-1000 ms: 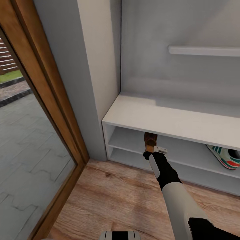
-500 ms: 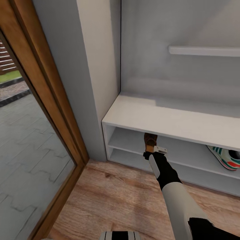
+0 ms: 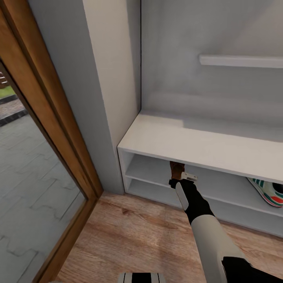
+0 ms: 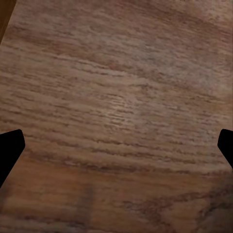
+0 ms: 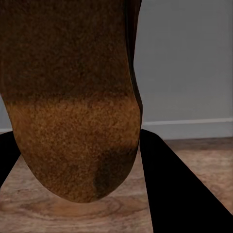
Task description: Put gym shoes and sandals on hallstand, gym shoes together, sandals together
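The right gripper (image 3: pixel 177 173) is pressed onto 1 dark-brown leather sandal with a tan footbed (image 3: pixel 176 169), which pokes forward from between the fingers into the upper shelf opening of the long low white open-fronted hallstand (image 3: pixel 204 145). In the right wrist view the sandal's rounded brown sole (image 5: pixel 73 107) sits close to the lens, with a black finger (image 5: pixel 174 189) running along its side. In the head view the black and white right arm (image 3: pixel 204 224) reaches in from 5 o'clock toward the middle of the picture.

At 3 o'clock from the sandal, well apart on the same shelf level, lies 1 white gym shoe with teal stripes and a red-orange sole (image 3: pixel 269 191), cut by the picture's edge.

The left gripper (image 4: pixel 116 150) is spread wide, its 2 black fingertips (image 4: pixel 8 148) at opposite edges of the left wrist view, over the light brown wood-grain corridor floor (image 3: pixel 137 232).

A thin white floating wall shelf (image 3: pixel 239 60) hangs at 1 o'clock above the hallstand. A wood-framed glass door (image 3: pixel 43 157) fills the 9 o'clock side.
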You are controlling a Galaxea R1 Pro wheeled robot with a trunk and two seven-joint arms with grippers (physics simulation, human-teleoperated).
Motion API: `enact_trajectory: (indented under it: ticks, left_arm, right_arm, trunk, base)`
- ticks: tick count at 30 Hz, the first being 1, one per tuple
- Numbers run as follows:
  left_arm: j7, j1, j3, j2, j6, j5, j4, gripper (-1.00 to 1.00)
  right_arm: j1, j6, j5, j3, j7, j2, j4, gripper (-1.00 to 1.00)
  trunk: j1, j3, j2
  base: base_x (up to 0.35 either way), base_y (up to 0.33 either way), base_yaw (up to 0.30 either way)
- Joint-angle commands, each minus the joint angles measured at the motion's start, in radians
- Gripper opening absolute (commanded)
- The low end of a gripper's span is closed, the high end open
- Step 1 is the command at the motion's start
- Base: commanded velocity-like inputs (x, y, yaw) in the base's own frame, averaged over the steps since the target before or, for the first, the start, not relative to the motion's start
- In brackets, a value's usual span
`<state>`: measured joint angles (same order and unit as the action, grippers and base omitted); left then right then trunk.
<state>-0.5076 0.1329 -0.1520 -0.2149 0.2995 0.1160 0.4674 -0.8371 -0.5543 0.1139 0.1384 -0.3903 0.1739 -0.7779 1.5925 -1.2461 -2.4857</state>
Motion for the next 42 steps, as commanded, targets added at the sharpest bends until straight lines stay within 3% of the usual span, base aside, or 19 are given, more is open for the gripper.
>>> enact_trajectory:
  ticks: [1,42]
  left_arm:
    - [-0.009,0.001,-0.003,0.000,-0.002,0.008,-0.001,1.00]
    - [-0.009,0.001,-0.003,0.000,-0.002,0.008,-0.001,1.00]
  right_arm:
    - [0.000,-0.001,0.013,0.001,-0.009,0.001,-0.001,-1.00]
    - [0.000,0.000,0.013,0.003,-0.009,0.001,-0.001,-1.00]
  trunk:
    - [0.000,-0.001,0.000]
    - [0.000,-0.001,0.000]
  base:
    - [0.013,-0.005,0.000]
    - [0.066,0.000,0.000]
